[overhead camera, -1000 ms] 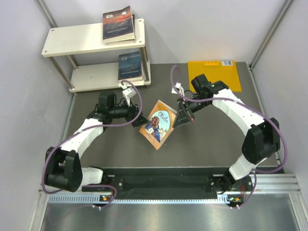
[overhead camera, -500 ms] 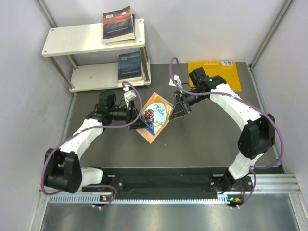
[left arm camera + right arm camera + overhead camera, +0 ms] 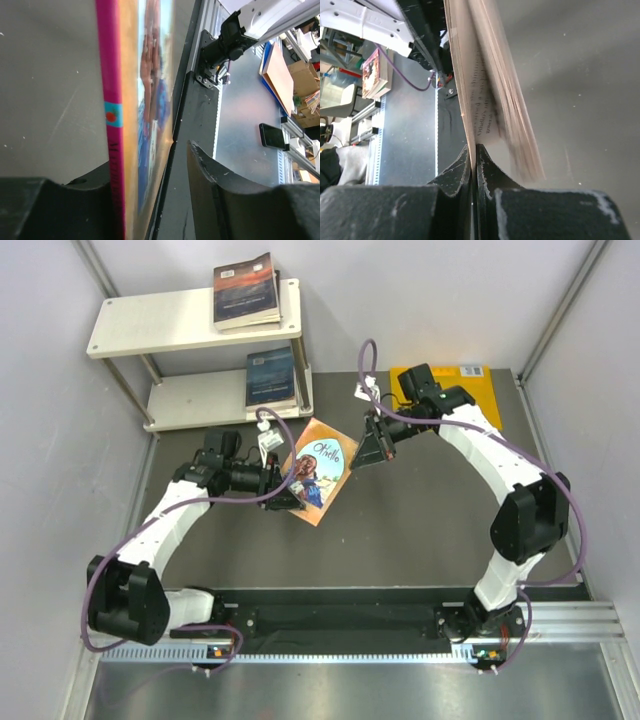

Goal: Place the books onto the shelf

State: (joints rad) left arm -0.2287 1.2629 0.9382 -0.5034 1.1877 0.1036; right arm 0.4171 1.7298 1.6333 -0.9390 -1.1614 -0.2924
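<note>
- Here, the orange-brown book (image 3: 316,470) is held tilted over the dark table (image 3: 430,530), between the two arms. It sits near the middle of the scene, just near-right of the shelf (image 3: 160,325).
- The right gripper (image 3: 367,453) has the book's far-right edge. In its wrist view the fingers (image 3: 452,177) are pinched tight on a thin sheet of it, probably the cover, while the pages fan loose to the right.
- The left gripper (image 3: 287,492) is at the book's near-left edge, by the pink spine (image 3: 110,75). Its jaws straddle the book, partly open: one finger (image 3: 220,200) stands apart from the front cover, so the book is not clamped.
- A dark book with reddish glow (image 3: 247,288) lies at the right end of the shelf's top board. A dark blue book (image 3: 270,375) lies at the right end of the lower board.
- A plain orange-yellow sheet (image 3: 478,400) lies flat at the far right of the table, partly under the right arm.
</note>
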